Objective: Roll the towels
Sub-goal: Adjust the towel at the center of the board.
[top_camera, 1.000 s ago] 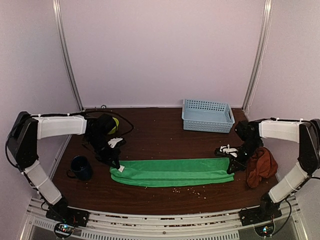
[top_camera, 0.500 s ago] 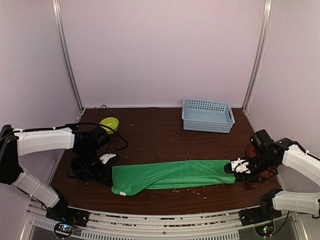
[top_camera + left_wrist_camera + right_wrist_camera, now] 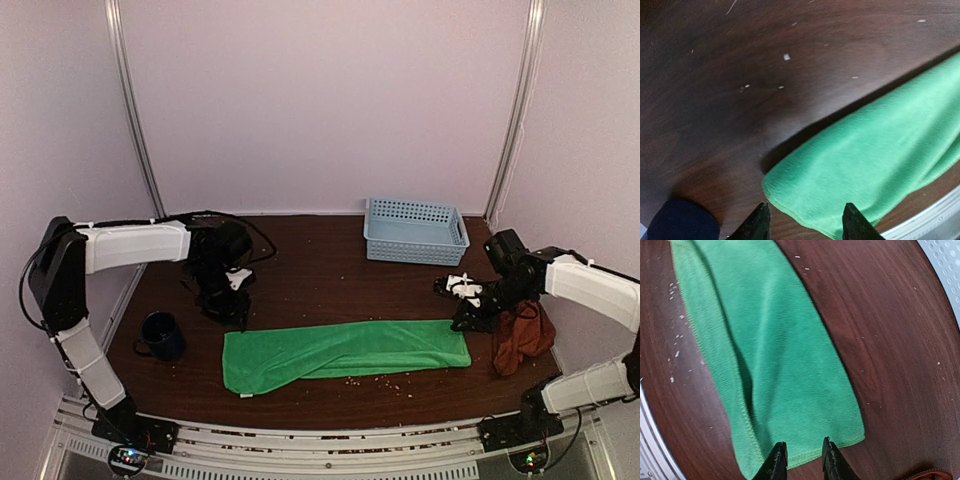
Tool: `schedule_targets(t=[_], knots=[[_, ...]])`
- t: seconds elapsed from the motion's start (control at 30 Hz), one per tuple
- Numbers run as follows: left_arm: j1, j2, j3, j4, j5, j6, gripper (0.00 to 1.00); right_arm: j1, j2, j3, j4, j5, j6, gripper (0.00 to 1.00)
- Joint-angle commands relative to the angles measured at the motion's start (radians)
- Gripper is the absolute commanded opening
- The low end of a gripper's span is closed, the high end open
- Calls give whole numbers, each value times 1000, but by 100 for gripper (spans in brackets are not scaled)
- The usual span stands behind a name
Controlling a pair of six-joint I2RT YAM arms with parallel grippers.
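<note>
Green towel (image 3: pixel 345 350) lies flat near the front edge of the table (image 3: pixel 320 270), a long folded strip running left to right. Soft, light, limp cloth. It will likely bunch if dragged, so pinch a short end at its corners and roll along the length. Left gripper (image 3: pixel 805 222) hovers over the left corner, jaws well apart, empty. Right gripper (image 3: pixel 802 457) hangs over the right hem, jaws narrowly apart, nothing between. Rust towel (image 3: pixel 522 338) sits heaped beside the right end, unrolled. Wrist views give hem stitching and crumbs; only the top view shows the whole strip and the basket (image 3: pixel 415 230) at the back.
</note>
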Motion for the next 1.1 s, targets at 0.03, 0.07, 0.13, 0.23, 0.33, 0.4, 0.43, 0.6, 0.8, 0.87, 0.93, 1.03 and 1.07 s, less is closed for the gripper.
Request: schedule_targets(t=[0.03,0.07,0.13,0.23,0.33,0.4,0.43,0.6,0.8,0.87,0.93,1.03,1.07], knots=[[10,-17,-14,-46,-193,-94,52,-57,100,75,67,76,147,29],[11,-41,-24,-50,-197,-107,53,-60,101,75,68,108,162,30],[23,-85,-68,-35,-154,-123,56,-68,102,74,66,142,188,33],[71,-113,-171,30,-11,-111,51,-100,122,65,55,149,219,36],[98,-125,-246,99,75,-101,48,-144,179,84,27,124,236,41],[105,-117,-276,135,136,-85,46,-162,236,110,-20,109,228,42],[107,-116,-286,156,165,-80,43,-171,263,120,-43,104,224,43],[109,-95,-311,240,254,-68,32,-192,357,150,-96,91,200,43],[108,-62,-308,274,271,-58,9,-197,452,199,-181,-24,130,38],[108,-66,-303,273,270,-54,4,-198,471,213,-201,-56,118,36],[108,-68,-298,272,260,-49,1,-198,494,220,-192,-69,126,33],[110,-72,-286,272,240,-44,0,-199,535,243,-201,-94,129,18],[112,-75,-281,271,228,-44,0,-200,541,250,-206,-102,129,12]])
